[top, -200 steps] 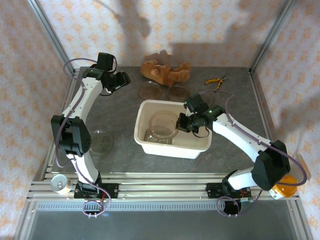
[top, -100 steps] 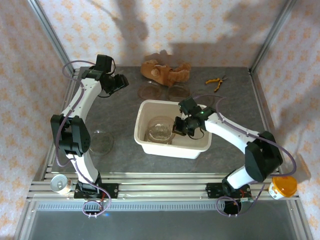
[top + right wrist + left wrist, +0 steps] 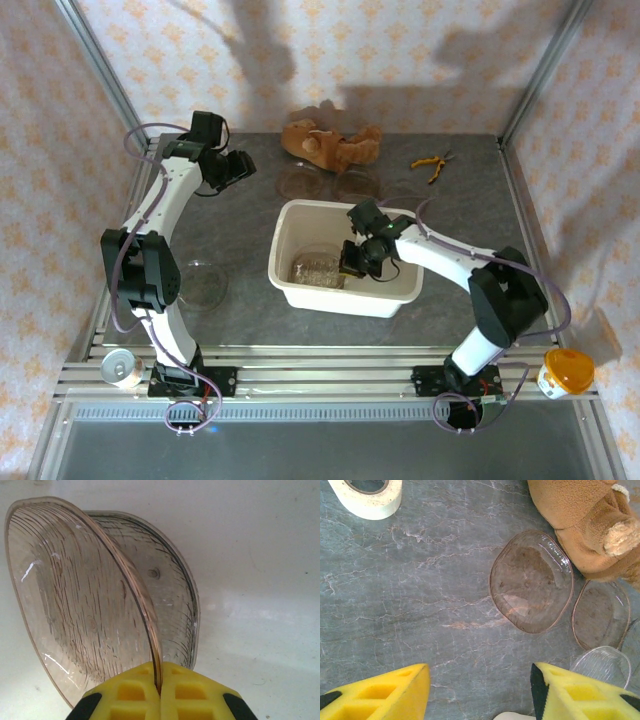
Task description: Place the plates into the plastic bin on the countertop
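Note:
My right gripper (image 3: 352, 262) is down inside the plastic bin (image 3: 300, 211), shut on the rim of a transparent, brown-tinted plate (image 3: 318, 268). In the right wrist view that plate (image 3: 85, 600) stands tilted on edge, pinched between the yellow fingers (image 3: 130, 692), and a second plate (image 3: 175, 595) lies right behind it on the white bin floor (image 3: 260, 555). My left gripper (image 3: 240, 165) hovers open over the countertop (image 3: 420, 605), nothing between its fingers (image 3: 395, 695). Ahead of it lie two plates (image 3: 531, 580) (image 3: 600, 614) and a clearer one (image 3: 602, 665). Another plate (image 3: 205, 283) lies left of the bin.
A brown teddy bear (image 3: 330, 142) lies at the back, touching the plates there. A white tape roll (image 3: 367, 495) sits far left, yellow pliers (image 3: 432, 162) back right. A can (image 3: 122, 368) and an orange-lidded cup (image 3: 565, 372) stand by the near rails.
My right gripper has moved left and lower inside the bin with the plate, bringing it down beside the other one. The left arm has stayed still.

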Motion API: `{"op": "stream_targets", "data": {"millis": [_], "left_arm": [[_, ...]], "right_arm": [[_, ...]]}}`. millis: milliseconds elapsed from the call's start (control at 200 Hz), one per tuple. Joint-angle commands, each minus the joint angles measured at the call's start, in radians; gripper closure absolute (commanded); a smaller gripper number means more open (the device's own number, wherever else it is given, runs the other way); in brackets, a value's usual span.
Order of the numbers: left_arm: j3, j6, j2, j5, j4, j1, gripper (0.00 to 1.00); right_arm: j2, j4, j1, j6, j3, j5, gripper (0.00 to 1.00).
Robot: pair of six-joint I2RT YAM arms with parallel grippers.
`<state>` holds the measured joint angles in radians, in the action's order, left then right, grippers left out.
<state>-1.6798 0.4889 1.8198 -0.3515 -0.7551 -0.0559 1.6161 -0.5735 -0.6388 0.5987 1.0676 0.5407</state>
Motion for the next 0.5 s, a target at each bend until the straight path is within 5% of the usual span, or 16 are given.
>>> {"op": "stream_targets", "data": {"millis": [0,495], "left_arm": [[0.009,-0.016,-0.022,0.008,-0.015,0.008,0.44],[-0.008,-0.006,-0.012,0.003,-0.024,0.008,0.44]], "right_arm": [[0.021,0.008,-0.007,-0.023,0.001,0.023,0.94],[0.099,-0.052,-0.010,-0.077,0.043,0.032,0.92]]}}
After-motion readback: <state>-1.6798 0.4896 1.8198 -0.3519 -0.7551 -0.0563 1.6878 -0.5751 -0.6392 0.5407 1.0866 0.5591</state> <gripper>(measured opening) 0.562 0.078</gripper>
